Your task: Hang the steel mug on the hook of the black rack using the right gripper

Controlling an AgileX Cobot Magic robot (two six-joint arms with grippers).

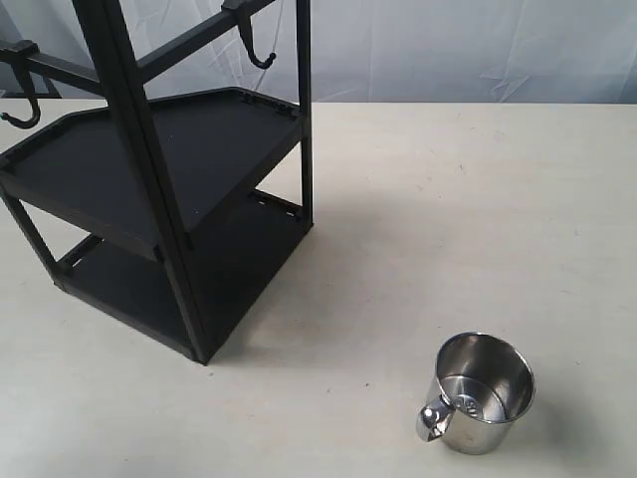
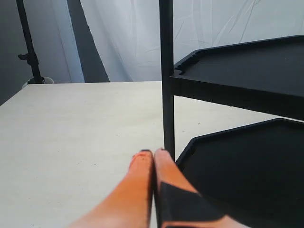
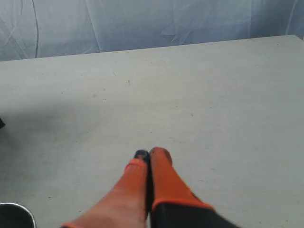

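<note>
The steel mug (image 1: 482,402) stands upright on the table at the front right, mouth up, its loop handle facing front-left. Its rim (image 3: 14,212) shows at the edge of the right wrist view. The black rack (image 1: 169,189) stands at the left with two trays; one hook (image 1: 256,45) hangs from its upper crossbar, another (image 1: 22,100) at the far left. My right gripper (image 3: 149,155) is shut and empty above bare table beside the mug. My left gripper (image 2: 153,153) is shut and empty next to a rack post (image 2: 167,80). Neither arm appears in the exterior view.
The pale table (image 1: 448,219) stretches between the rack and the mug. A white cloth backdrop (image 1: 448,50) hangs behind the table. A dark stand (image 2: 29,42) rises beyond the table's far edge in the left wrist view.
</note>
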